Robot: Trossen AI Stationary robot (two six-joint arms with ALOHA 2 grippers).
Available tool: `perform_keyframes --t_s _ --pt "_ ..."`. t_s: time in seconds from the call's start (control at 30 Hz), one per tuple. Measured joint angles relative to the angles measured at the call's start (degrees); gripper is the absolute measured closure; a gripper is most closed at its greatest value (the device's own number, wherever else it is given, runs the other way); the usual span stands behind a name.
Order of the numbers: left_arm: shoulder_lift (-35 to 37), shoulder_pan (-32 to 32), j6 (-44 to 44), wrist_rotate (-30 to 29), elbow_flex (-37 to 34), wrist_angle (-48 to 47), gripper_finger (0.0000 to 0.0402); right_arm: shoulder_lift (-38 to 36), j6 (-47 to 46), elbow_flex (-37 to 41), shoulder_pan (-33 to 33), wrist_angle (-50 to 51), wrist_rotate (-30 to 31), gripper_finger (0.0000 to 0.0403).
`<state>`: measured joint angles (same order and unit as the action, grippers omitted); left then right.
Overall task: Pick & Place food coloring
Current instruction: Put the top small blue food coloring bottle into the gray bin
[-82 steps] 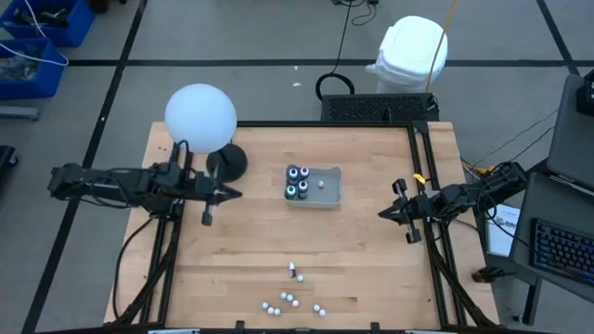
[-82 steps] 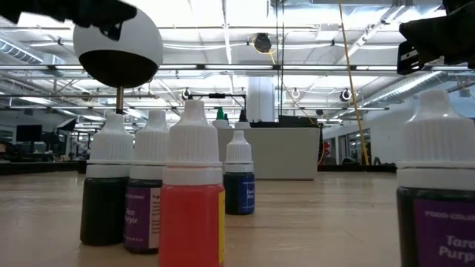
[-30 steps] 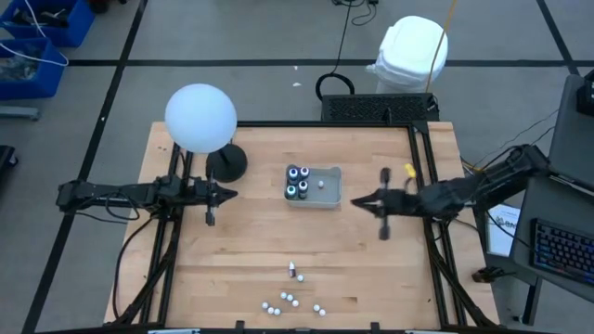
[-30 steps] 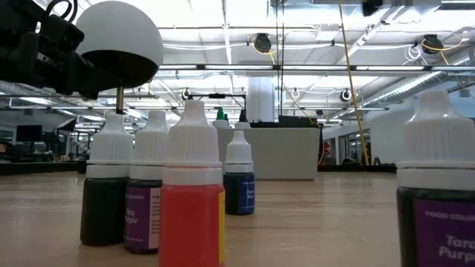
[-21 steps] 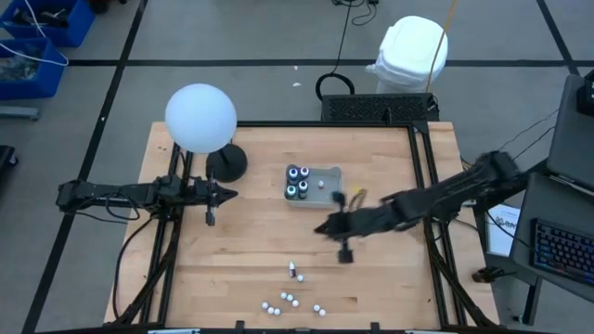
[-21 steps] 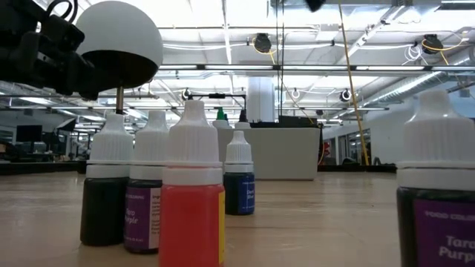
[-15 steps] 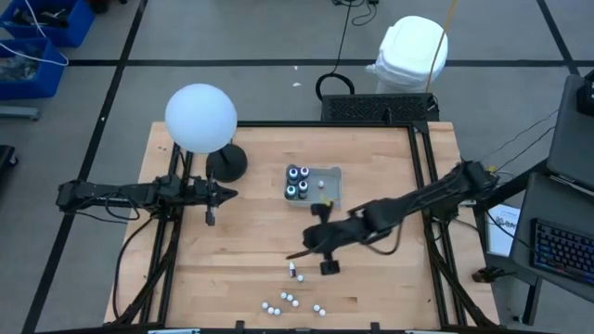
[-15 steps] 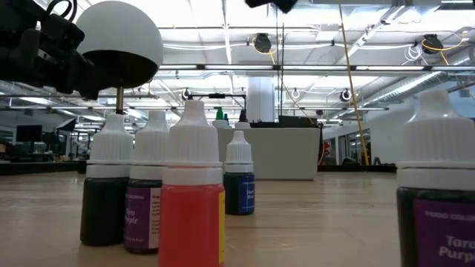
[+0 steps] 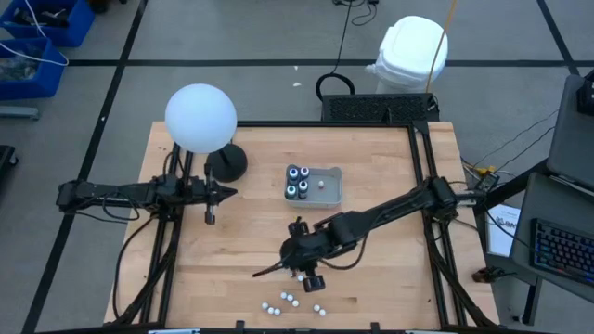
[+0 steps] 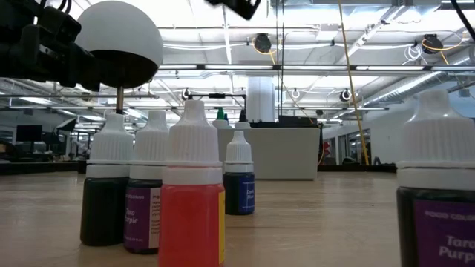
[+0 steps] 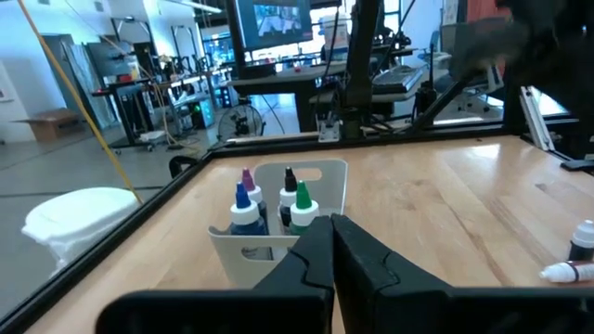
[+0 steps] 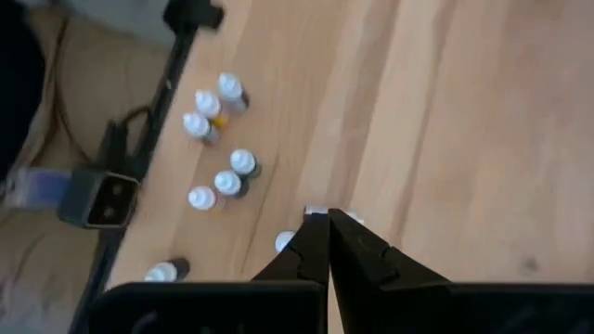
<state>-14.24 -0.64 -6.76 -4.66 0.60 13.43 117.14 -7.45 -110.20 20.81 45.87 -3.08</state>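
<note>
Overhead, the left gripper (image 9: 234,193) is seen clenched on nothing, held over the left part of the wooden table (image 9: 390,278), its arm stretched in from the left edge. Just beyond it a white globe lamp (image 9: 200,118) is mounted on a dark round base (image 9: 229,162) at the far left of the table; in the low view the globe (image 10: 119,43) is partly hidden by that arm.

Further right, near the table's middle, a grey tray (image 9: 328,188) is found with four dark bottles (image 9: 297,182) packed in its left end and one small white-capped bottle at its right; from the left wrist view the tray (image 11: 269,249) is seen straight ahead past the closed fingers (image 11: 362,269), with blue, purple, black and green tips standing up from it.

Nearer the front, the right arm (image 9: 390,211) is laid diagonally across the table from the right edge, crossing the space between the tray and the loose bottles. Its right gripper (image 9: 295,263) is shut and empty, pointing left, well above the table and close beside one small bottle (image 9: 301,275). A cluster of white-capped food coloring bottles (image 9: 290,301) is scattered along the near edge, slightly right of the gripper's tip; in the right wrist view several of them (image 12: 223,139) are seen upright ahead of the closed fingers (image 12: 357,255), near a black frame rail at the table edge.

In the low view, five bottles (image 10: 191,193) are lined up close to the camera, blocking much of the table behind them.
</note>
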Motion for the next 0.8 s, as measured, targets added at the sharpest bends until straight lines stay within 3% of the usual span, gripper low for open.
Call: perform_keyframes --t_s 0.4,0.8 --pt "0.00 -0.02 1.03 0.02 0.00 -0.43 0.0356 5.84 -0.36 0.08 0.67 5.00 -0.21 0.0386" --pt "-0.01 -0.02 1.09 0.02 0.00 -1.73 0.0355 5.82 3.00 0.08 1.90 -2.43 0.03 0.0199"
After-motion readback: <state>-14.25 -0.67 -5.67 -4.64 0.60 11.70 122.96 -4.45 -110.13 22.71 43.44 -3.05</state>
